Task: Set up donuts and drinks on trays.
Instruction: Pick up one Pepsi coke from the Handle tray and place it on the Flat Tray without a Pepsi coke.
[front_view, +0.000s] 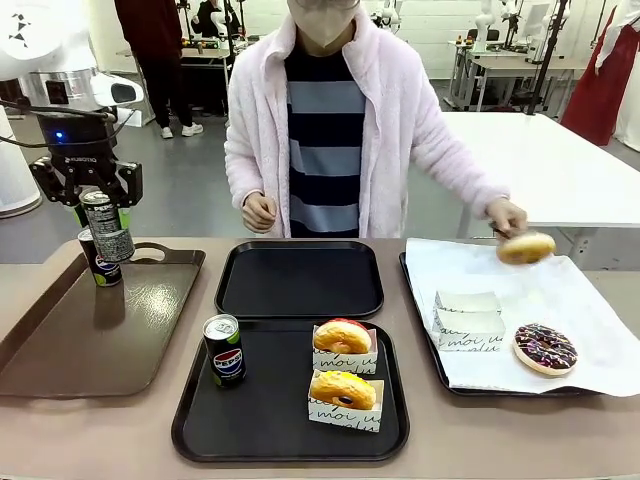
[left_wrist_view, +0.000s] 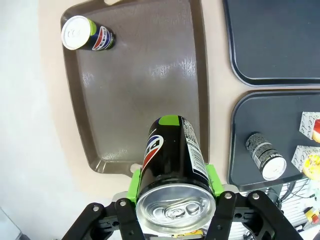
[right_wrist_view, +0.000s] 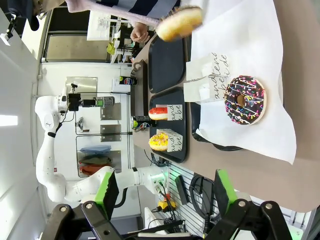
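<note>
The left arm is coming in from the left with its wrist pointing down, the left gripper (front_view: 102, 215) clamping a Pepsi can (front_view: 108, 240) between its green pads, while the right gripper (right_wrist_view: 165, 192) is holding its fingers spread wide apart.

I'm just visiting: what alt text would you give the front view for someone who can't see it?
The robot's left claw holds a black can above a brown tray. On the near black tray stand a Pepsi can, a red-topped donut and a yellow donut in paper holders; a person's hand holds a glazed donut over a paper-lined tray.
</note>
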